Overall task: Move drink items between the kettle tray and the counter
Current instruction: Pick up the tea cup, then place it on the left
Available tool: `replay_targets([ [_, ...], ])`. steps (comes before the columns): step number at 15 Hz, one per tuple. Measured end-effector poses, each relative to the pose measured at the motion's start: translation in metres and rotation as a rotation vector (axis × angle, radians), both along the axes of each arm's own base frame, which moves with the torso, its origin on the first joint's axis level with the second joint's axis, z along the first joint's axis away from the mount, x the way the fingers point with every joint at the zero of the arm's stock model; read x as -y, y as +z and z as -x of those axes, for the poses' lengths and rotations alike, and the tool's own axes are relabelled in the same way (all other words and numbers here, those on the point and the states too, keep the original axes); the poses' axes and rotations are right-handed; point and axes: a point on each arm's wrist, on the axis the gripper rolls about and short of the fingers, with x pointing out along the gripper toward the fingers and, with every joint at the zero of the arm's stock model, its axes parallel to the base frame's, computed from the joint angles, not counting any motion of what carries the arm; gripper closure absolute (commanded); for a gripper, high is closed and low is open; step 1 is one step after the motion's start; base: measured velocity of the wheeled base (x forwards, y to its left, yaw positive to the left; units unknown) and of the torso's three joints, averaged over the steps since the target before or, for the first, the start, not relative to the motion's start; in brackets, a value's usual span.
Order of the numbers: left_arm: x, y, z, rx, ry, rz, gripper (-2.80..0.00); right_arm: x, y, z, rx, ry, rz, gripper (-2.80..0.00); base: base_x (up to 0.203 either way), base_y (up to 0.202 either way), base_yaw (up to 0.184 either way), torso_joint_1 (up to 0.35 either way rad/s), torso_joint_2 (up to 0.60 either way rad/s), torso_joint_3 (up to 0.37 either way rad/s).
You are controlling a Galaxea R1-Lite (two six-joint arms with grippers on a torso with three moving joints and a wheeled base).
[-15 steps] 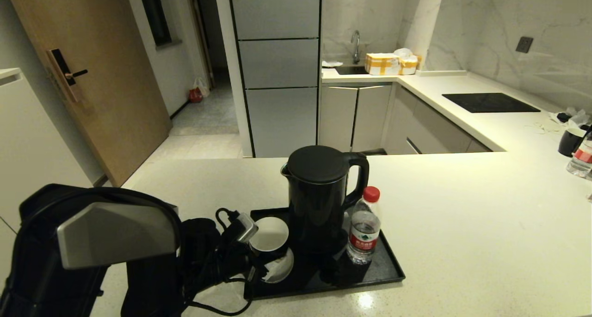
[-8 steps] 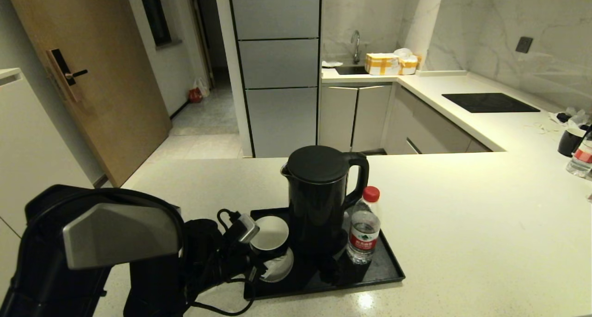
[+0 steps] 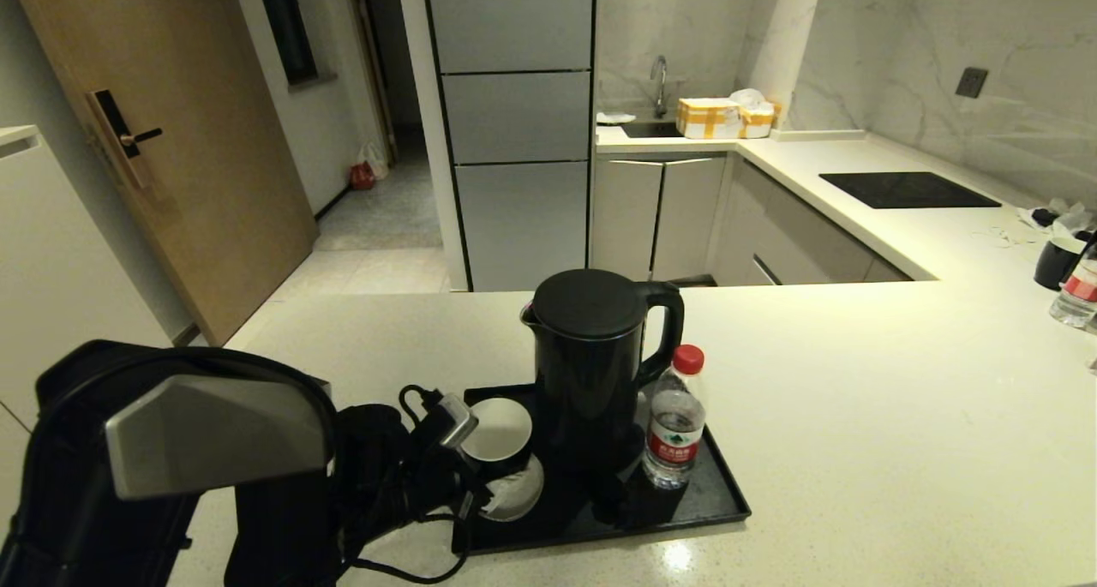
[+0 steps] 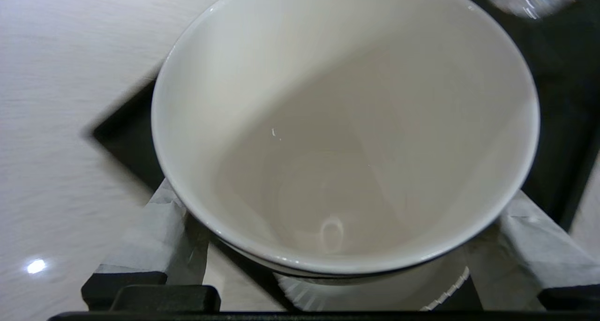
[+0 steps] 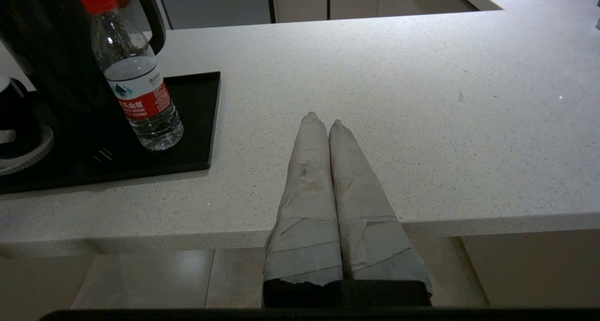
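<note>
Left gripper (image 4: 335,246) clamps the cup (image 3: 500,434), 1 finger (image 4: 157,239) each side; cup sits above the saucer (image 3: 518,494) at the tray's (image 3: 720,506) left end; kettle (image 3: 591,368) just right of it, blocking that side; bottle (image 3: 674,418) upright on the tray right of the kettle; right gripper (image 5: 323,122) pressed closed, empty, over the counter (image 3: 857,416) edge, apart from the tray.
</note>
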Motion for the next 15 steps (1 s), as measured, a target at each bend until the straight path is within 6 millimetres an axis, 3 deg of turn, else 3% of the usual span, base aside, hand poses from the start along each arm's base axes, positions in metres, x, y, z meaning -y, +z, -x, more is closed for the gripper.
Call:
replay_targets([
  [9, -0.007, 0.030, -0.008, 0.055, 0.339, 0.055, 0.00, 0.000, 0.000, 0.000, 0.000, 0.000, -0.001, 0.00, 0.000, 0.000, 0.000, 0.000, 0.00, 0.000],
  [15, -0.035, 0.039, -0.022, 0.103, 0.574, 0.059, 0.00, 0.000, 0.000, 0.000, -0.001, 0.001, 0.000, 0.00, 0.000, 0.000, 0.000, 0.000, 0.00, 0.000],
])
